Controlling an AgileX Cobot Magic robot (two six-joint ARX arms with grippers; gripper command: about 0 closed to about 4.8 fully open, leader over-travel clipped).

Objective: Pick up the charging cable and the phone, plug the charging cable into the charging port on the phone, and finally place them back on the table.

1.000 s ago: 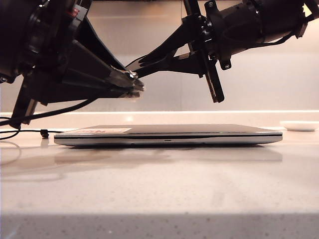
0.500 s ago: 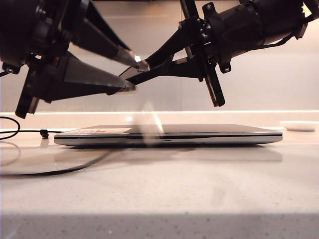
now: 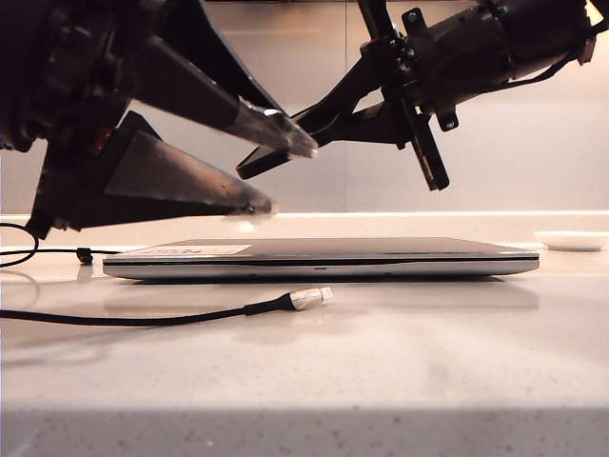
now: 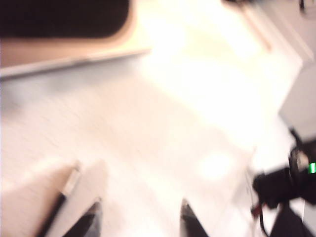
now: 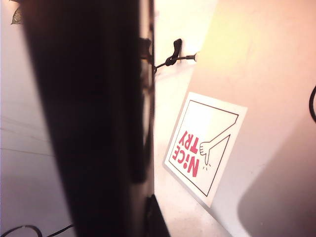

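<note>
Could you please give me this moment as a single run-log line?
left gripper: open, empty, above laptop | right gripper: shut on phone, raised | charging cable: lying on table, unplugged

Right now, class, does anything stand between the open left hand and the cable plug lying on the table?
Nothing visible: the left hand hangs open above the plug, with only air between.

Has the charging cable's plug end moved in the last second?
Yes. The plug end of the charging cable dropped from between the left end effector fingers, above the laptop, to the table before the laptop.
</note>
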